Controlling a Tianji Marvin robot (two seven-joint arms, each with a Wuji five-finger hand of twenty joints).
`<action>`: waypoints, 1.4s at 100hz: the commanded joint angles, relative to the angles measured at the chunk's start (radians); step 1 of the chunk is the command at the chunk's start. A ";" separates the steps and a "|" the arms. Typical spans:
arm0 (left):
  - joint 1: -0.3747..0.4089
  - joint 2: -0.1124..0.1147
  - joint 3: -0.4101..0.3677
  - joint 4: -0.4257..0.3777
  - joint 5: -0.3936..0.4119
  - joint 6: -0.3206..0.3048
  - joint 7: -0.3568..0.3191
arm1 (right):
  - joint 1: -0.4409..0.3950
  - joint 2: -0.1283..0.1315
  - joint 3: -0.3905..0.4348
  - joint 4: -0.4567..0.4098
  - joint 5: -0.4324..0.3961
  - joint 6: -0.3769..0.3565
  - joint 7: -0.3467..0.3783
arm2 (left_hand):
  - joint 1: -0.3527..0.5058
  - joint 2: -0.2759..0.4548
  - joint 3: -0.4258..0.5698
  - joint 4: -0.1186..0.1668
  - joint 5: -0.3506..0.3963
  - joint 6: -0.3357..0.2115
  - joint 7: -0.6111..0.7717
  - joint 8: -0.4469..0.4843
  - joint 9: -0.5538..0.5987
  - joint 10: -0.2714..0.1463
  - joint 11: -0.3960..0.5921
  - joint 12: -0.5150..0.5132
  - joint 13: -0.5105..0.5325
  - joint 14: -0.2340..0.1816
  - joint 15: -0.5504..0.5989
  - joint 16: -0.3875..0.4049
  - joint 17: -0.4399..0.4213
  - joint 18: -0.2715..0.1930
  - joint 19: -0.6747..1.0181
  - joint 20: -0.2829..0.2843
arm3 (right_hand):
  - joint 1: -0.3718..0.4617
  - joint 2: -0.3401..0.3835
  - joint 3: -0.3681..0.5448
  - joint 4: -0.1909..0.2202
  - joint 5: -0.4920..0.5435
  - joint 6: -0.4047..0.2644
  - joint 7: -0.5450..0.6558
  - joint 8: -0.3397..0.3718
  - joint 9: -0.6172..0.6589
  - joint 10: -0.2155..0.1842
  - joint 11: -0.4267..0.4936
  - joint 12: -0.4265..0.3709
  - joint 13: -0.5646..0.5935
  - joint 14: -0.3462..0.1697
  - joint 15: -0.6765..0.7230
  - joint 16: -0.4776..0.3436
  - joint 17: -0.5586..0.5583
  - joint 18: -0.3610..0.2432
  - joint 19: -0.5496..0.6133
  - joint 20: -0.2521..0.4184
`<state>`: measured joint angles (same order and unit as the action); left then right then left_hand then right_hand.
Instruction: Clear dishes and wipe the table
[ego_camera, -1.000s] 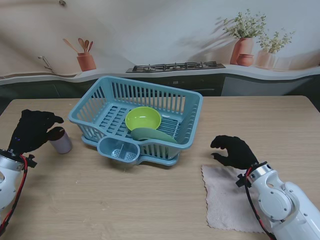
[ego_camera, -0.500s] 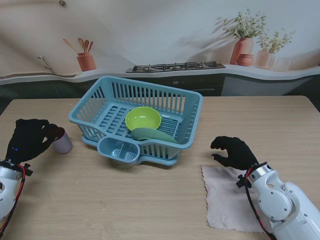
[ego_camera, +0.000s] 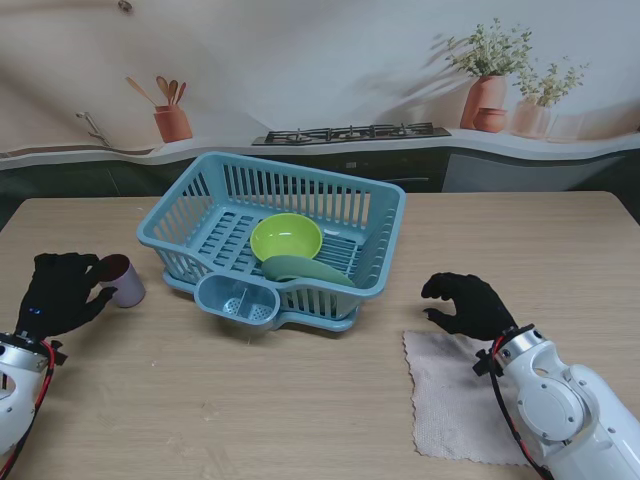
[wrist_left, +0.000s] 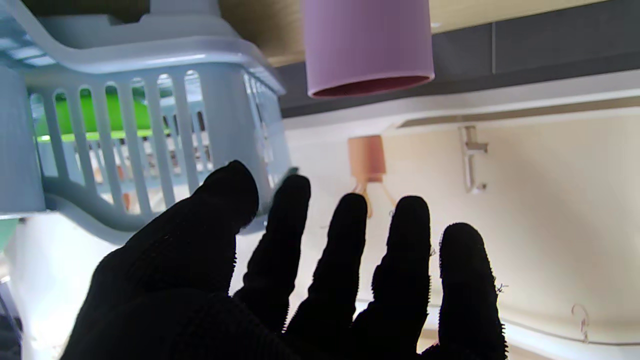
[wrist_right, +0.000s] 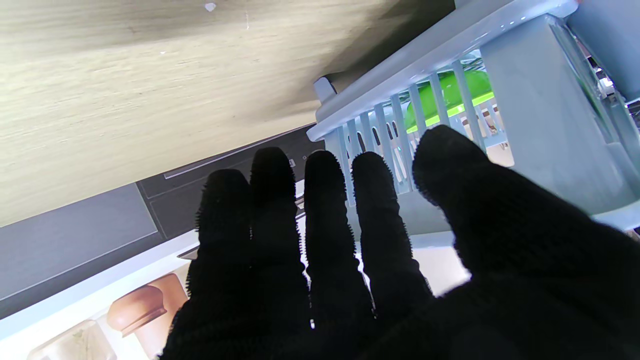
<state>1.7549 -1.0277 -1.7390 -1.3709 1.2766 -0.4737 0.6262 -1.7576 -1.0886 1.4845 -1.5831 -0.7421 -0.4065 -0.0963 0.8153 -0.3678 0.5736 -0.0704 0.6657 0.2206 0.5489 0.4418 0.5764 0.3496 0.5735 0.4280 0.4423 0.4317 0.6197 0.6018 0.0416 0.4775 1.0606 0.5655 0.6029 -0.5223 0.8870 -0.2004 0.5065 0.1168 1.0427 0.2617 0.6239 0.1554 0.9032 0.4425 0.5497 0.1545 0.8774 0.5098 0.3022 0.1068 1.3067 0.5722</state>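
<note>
A mauve cup stands upright on the wooden table, left of the blue dish basket. My left hand is open beside the cup, on its left and nearer to me, fingers spread and pointing at it, holding nothing. In the basket lie a lime-green bowl and a grey-green dish. A beige cloth lies flat at the right. Over its far edge hovers my right hand, open with its fingers loosely curled.
The basket has a cutlery cup on its near side. Behind the table's far edge runs a kitchen backdrop with a stove and plant pots. Bare wood lies between the cup, the basket and the cloth.
My left hand has come down from over the cup and drawn back toward me and to the left. The cup, the basket and my right hand have not moved.
</note>
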 joint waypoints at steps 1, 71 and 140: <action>-0.005 0.007 0.007 0.009 0.005 0.005 -0.015 | -0.005 0.001 -0.002 -0.003 -0.005 0.002 0.014 | -0.031 -0.009 0.049 -0.036 0.003 0.015 -0.018 0.002 -0.024 -0.017 -0.014 -0.020 -0.026 -0.013 -0.017 -0.012 -0.027 0.005 -0.035 -0.022 | -0.031 0.006 0.033 0.012 0.014 0.005 -0.005 0.010 -0.004 0.004 -0.004 -0.009 -0.015 0.013 -0.008 -0.003 -0.010 -0.001 -0.008 -0.003; -0.085 0.016 0.068 0.085 -0.013 0.046 -0.096 | 0.001 0.002 -0.012 0.002 -0.005 0.010 0.019 | -0.144 -0.037 0.129 -0.022 -0.081 0.034 -0.074 -0.030 -0.138 -0.032 -0.041 -0.033 -0.135 -0.054 -0.106 -0.044 -0.091 -0.041 -0.138 -0.091 | -0.029 0.001 0.037 0.013 0.014 0.005 -0.007 0.013 -0.004 0.004 -0.005 -0.009 -0.014 0.013 -0.009 -0.004 -0.009 -0.001 -0.009 -0.002; -0.168 0.014 0.153 0.206 -0.061 0.133 -0.083 | 0.002 0.002 -0.022 0.005 -0.005 0.022 0.018 | -0.142 -0.031 0.114 -0.020 -0.090 0.058 -0.129 -0.075 -0.190 -0.021 -0.046 -0.039 -0.190 -0.058 -0.129 -0.059 -0.114 -0.083 -0.152 -0.110 | -0.026 -0.004 0.039 0.009 0.019 0.004 -0.008 0.011 0.000 0.002 -0.007 -0.010 -0.013 0.013 -0.009 -0.004 -0.009 0.001 -0.010 -0.002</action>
<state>1.5903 -1.0111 -1.5896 -1.1747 1.2180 -0.3531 0.5465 -1.7537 -1.0864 1.4651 -1.5783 -0.7434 -0.3838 -0.0898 0.6928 -0.3809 0.6589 -0.0700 0.5982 0.2568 0.4360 0.3735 0.4231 0.3329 0.5255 0.4133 0.2835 0.3829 0.4985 0.5526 -0.0531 0.4153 0.9381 0.4812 0.6024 -0.5223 0.8972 -0.2004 0.5233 0.1169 1.0340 0.2664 0.6239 0.1562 0.9025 0.4425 0.5496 0.1545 0.8761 0.5088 0.3010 0.1069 1.3050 0.5722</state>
